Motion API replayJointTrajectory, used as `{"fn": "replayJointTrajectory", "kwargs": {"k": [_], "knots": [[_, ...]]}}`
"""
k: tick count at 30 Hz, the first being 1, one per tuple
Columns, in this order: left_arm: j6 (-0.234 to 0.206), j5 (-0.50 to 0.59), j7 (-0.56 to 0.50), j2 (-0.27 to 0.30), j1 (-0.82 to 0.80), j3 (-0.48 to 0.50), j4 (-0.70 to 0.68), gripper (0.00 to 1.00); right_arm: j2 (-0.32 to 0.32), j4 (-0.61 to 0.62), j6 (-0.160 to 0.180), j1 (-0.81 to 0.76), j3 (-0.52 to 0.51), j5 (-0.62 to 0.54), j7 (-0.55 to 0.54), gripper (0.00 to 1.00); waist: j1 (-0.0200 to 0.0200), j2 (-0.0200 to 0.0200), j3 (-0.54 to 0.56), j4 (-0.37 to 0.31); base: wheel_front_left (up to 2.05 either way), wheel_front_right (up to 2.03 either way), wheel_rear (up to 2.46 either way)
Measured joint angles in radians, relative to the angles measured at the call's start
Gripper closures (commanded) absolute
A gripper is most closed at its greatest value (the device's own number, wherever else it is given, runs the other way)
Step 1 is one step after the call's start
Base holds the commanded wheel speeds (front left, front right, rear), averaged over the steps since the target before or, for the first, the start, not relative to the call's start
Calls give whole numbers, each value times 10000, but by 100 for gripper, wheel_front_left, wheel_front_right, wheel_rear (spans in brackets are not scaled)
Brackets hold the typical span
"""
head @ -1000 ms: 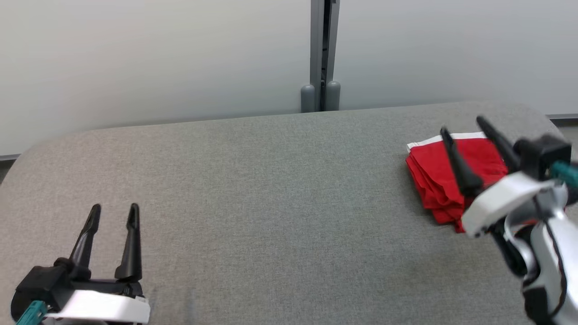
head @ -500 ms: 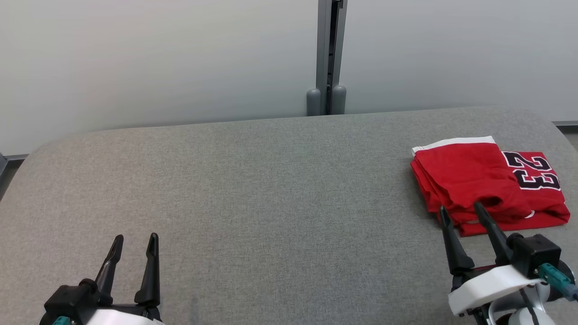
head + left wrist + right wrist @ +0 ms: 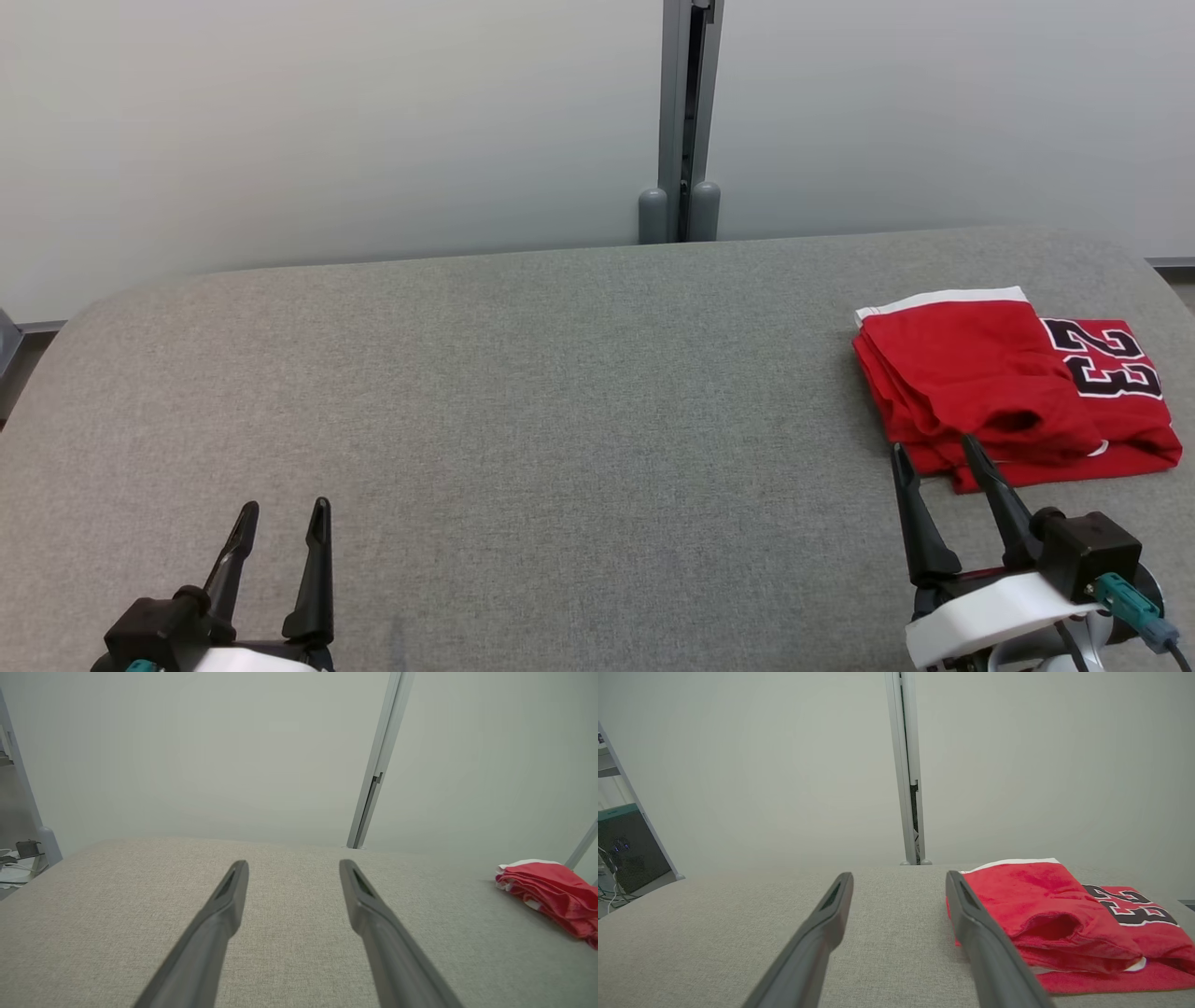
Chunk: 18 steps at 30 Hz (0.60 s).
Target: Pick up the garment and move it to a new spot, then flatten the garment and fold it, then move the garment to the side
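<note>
**Head view.** The red garment (image 3: 971, 373) is lying folded at the right side of the grey tabletop (image 3: 560, 392), its black number 23 (image 3: 1106, 359) facing up. The right claw (image 3: 934, 445) is pointing at the garment's near edge, fingers spread and grasping nothing. The left claw (image 3: 286, 509) is waiting at the lower left, well apart from the garment, likewise released.

**Left wrist view.** The left claw (image 3: 293, 863) is reaching out over bare tabletop (image 3: 117, 891), fingers parted. The garment (image 3: 551, 884) is showing far to the right.

**Right wrist view.** The right claw (image 3: 899, 875) is gaping empty. The garment (image 3: 1031, 896) is lying just beside its right finger.
</note>
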State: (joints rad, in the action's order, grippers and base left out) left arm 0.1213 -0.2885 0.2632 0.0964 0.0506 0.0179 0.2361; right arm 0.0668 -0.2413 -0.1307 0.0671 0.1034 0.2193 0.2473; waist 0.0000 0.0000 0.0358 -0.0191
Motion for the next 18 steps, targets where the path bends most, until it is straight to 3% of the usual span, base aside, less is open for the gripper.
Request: {"fn": "replayJointTrajectory", "kwargs": {"k": [18], "knots": [[71, 272, 2, -79, -99, 136, 0, 0, -144, -100, 0, 47, -59, -19, 100, 0, 0, 0, -3, 90, 0, 0, 0]]}}
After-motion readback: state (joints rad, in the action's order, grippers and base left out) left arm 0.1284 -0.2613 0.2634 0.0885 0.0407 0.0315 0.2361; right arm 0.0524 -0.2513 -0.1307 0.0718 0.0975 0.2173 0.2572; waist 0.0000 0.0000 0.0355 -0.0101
